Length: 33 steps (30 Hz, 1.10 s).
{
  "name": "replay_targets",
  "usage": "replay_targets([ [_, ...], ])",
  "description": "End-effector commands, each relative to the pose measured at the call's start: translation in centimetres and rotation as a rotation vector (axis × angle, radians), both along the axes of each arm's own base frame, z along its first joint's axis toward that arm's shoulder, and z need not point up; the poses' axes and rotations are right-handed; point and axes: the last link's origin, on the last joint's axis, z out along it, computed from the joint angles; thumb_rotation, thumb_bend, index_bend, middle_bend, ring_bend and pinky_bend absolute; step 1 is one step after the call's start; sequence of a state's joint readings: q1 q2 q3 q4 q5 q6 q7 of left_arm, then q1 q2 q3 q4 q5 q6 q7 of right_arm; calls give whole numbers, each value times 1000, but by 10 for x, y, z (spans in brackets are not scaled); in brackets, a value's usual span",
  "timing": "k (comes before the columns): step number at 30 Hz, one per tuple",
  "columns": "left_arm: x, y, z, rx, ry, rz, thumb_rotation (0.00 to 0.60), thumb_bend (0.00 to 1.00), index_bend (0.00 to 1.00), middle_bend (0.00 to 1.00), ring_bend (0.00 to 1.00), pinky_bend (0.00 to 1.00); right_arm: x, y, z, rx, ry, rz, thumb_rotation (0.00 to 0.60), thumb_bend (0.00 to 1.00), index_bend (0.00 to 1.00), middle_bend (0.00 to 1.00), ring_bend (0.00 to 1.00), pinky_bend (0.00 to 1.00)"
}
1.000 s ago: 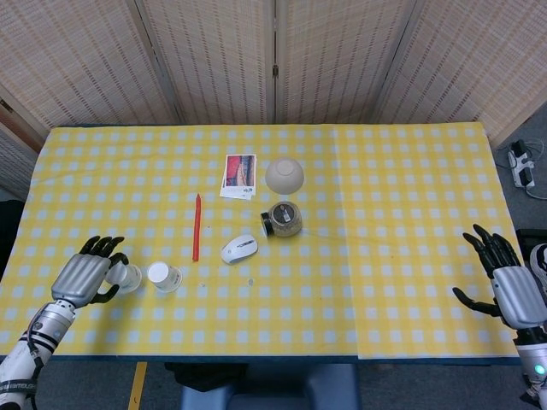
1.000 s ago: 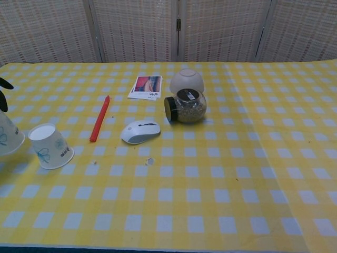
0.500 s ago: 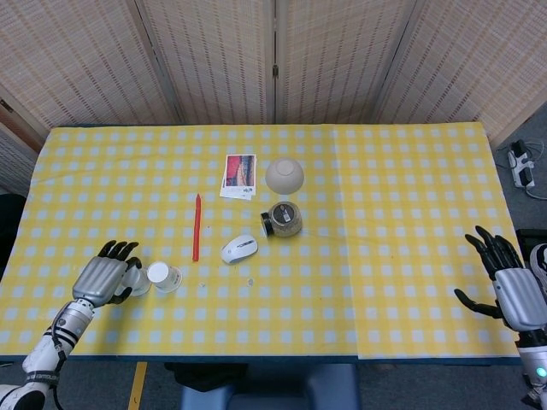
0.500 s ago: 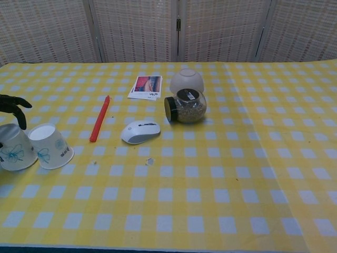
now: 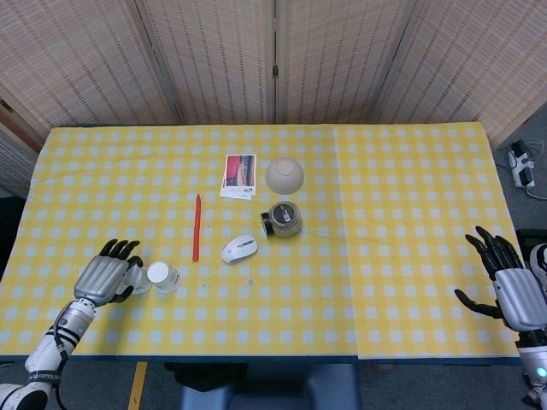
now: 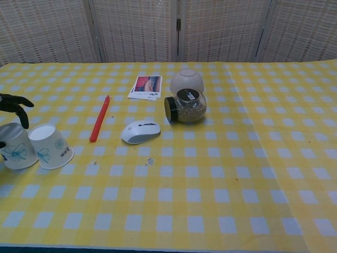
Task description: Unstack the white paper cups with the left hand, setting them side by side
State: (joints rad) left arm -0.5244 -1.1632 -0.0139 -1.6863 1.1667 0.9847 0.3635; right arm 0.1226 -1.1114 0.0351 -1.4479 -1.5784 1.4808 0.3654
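Two white paper cups with a blue print stand side by side near the table's front left. The right cup point(image 5: 164, 277) point(image 6: 51, 146) stands free. The left cup point(image 5: 137, 278) point(image 6: 17, 153) touches it and is half hidden in the head view by my left hand point(image 5: 104, 275), whose dark fingers point(image 6: 14, 104) curve over and around it. In the chest view only those fingers show, at the left edge. My right hand point(image 5: 513, 289) hovers at the table's front right edge, fingers spread and holding nothing. It shows only in the head view.
A red pen point(image 5: 197, 227) point(image 6: 99, 125) lies behind the cups. A white mouse point(image 5: 239, 248) point(image 6: 140, 131), a glass jar on its side point(image 5: 282, 219) point(image 6: 185, 106), an upturned bowl point(image 5: 285, 175) point(image 6: 186, 80) and a photo card point(image 5: 239, 176) point(image 6: 146, 87) sit mid-table.
A second ago my left hand held its cup further left and raised. It has set the cup down against the other one. The right hand has not moved.
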Motion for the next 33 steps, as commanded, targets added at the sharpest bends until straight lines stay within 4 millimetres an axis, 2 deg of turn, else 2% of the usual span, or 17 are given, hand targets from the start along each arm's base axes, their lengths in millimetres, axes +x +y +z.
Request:
replay_targets([
  [1, 0, 0, 0, 0, -1, 0, 600, 425, 370, 103, 81, 0, -1, 0, 0, 0, -1, -2, 600, 279, 109, 20, 78, 0],
  [15, 6, -3, 2, -9, -3, -6, 600, 418, 193, 103, 68, 0, -2, 0, 0, 0, -3, -7, 600, 279, 109, 20, 77, 0],
  [19, 13, -3, 16, 41, -56, -1, 600, 414, 175, 103, 66, 0, -2, 0, 1, -4, -2, -8, 600, 279, 109, 19, 78, 0],
  [23, 13, 0, 39, 148, -128, 16, 600, 416, 166, 103, 66, 0, -2, 0, 2, -1, 2, -12, 600, 279, 109, 20, 77, 0],
  [28, -2, -10, 58, 286, -152, 55, 600, 421, 173, 103, 66, 0, -4, 0, -1, 17, -5, -25, 600, 278, 108, 20, 76, 0],
  [33, -18, -29, 65, 394, -139, 60, 600, 422, 160, 95, 58, 0, 0, -2, -4, 31, -15, -15, 600, 279, 109, 20, 83, 0],
])
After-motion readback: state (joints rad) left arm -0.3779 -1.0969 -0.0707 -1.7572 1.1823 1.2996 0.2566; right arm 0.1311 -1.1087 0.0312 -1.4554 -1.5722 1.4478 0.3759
